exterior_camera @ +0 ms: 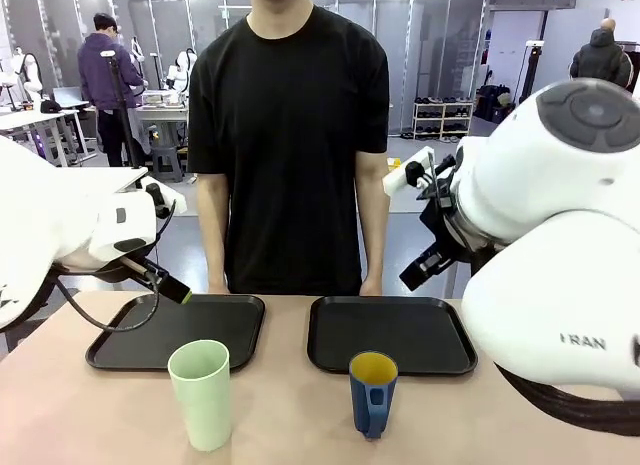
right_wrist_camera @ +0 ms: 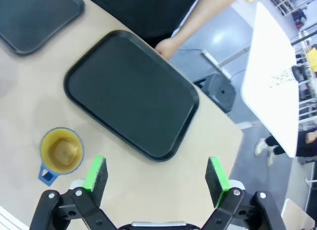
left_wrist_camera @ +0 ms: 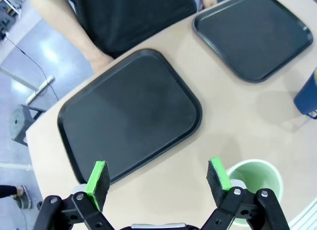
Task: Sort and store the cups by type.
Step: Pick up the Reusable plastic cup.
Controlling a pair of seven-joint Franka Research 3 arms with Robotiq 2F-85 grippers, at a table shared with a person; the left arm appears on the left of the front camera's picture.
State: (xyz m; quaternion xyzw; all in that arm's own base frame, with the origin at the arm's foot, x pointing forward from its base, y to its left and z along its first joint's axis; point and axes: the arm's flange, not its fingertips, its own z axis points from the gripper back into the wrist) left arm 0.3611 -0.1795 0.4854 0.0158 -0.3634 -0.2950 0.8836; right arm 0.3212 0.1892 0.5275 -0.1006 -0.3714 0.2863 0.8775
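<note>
- Left hand (left_wrist_camera: 157, 176) has its green pads spread wide and grips nothing; it hangs over the near edge of a black tray (left_wrist_camera: 129, 111).
- Right hand (right_wrist_camera: 156, 173) is likewise wide apart and grips nothing, hanging over the tan surface (right_wrist_camera: 29, 101) near the edge of the other black tray (right_wrist_camera: 131, 94).
- Pale green tumbler (exterior_camera: 203, 395) stands upright and open-mouthed at the lower left of centre in the front view. It is on the bare surface (exterior_camera: 290, 415), just in front of the left-hand tray (exterior_camera: 200, 325).
- In the left wrist view the tumbler (left_wrist_camera: 252, 178) sits at the lower right, partly behind one finger of that hand.
- Dark blue mug (exterior_camera: 373, 395) with a yellow inside stands upright at the lower right of centre. It is in front of the right-hand tray (exterior_camera: 390, 335), with its handle turned toward the camera.
- From the right wrist view the mug (right_wrist_camera: 60, 151) is at the lower left, beside the tray. A paler patch at its bottom may be only a reflection.
- Tumbler and mug stand well apart, and neither is on a tray.
- Both trays lie side by side with a strip of surface between them.
- Behind the trays a person in a black T-shirt (exterior_camera: 290, 135) stands at the far edge, arms down, with hands (exterior_camera: 372, 285) at the surface's rim.
</note>
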